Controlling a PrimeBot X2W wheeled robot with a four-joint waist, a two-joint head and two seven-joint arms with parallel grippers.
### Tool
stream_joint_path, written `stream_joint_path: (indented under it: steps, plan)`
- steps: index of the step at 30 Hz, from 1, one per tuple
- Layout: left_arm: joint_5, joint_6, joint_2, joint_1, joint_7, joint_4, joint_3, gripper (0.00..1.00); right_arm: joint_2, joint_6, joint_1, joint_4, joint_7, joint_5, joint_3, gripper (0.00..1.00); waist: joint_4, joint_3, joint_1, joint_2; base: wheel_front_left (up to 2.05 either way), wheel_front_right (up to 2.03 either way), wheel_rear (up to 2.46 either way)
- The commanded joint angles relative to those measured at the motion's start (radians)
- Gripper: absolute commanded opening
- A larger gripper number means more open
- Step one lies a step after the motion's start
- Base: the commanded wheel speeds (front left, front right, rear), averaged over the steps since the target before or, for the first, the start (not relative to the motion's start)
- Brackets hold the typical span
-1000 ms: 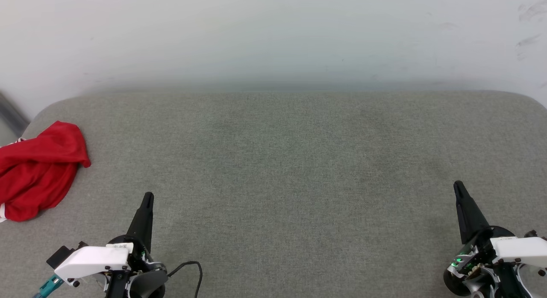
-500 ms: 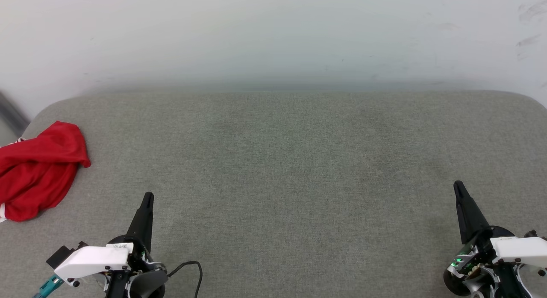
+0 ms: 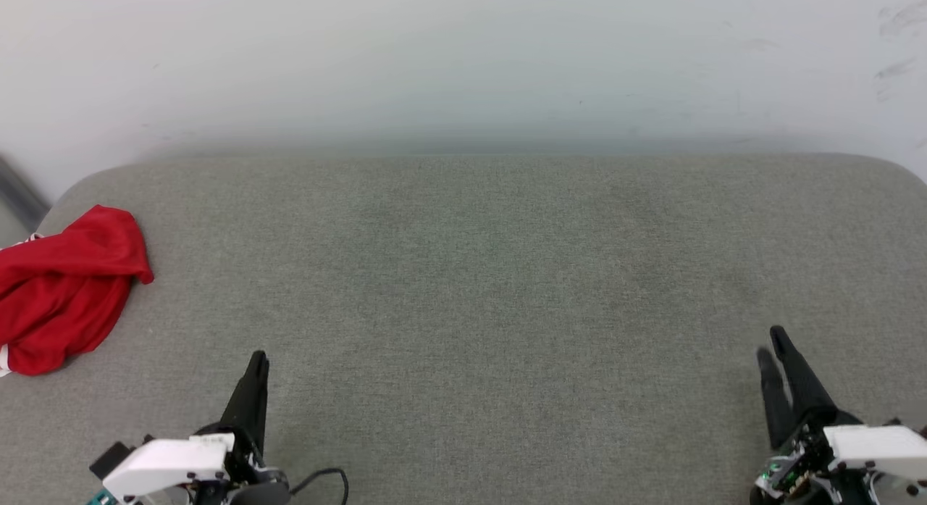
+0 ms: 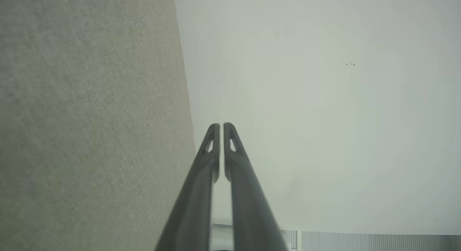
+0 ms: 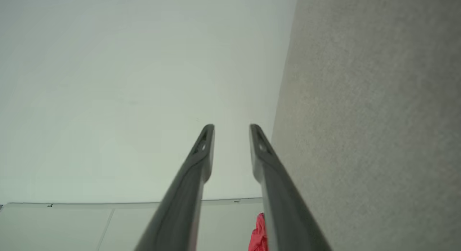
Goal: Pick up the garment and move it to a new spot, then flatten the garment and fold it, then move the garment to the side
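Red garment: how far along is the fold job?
Done: nothing; the red garment lies crumpled at the left edge of the grey cushion. In hand: nothing; the left pincer is shut and empty, the right pincer open, both apart from it. Left: pick up, move, flatten, fold, set aside.

A: Is your picture bright?
B: Yes. You get soft, even light with only faint shadows. The wall looks hazy, and the right gripper looks fuzzy low in its wrist view.
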Motion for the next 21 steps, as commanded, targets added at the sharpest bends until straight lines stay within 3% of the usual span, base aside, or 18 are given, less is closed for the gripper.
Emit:
stream_joint_path:
  steps: [1, 11, 21]
  plan:
    - [0.005, 0.000, 0.001, -0.006, -0.008, -0.014, -0.003, 1.00, 0.000, 0.000, -0.005, -0.010, -0.008, -0.005, 0.003, 1.00, 0.000, 0.000, 0.0000, 0.0000, 0.00, 0.00, 0.00]
    - [0.102, 0.008, 0.001, 0.002, -0.058, -0.045, 0.002, 1.00, 0.000, 0.000, 0.014, -0.043, -0.059, -0.123, -0.007, 1.00, -0.002, 0.001, 0.0000, 0.0000, 0.00, 0.00, 0.00]
    - [0.305, 0.063, 0.002, 0.008, -0.103, -0.112, -0.007, 1.00, 0.000, 0.000, 0.029, -0.105, -0.104, -0.329, -0.016, 1.00, -0.003, 0.004, 0.0000, 0.0000, 0.00, 0.00, 0.00]
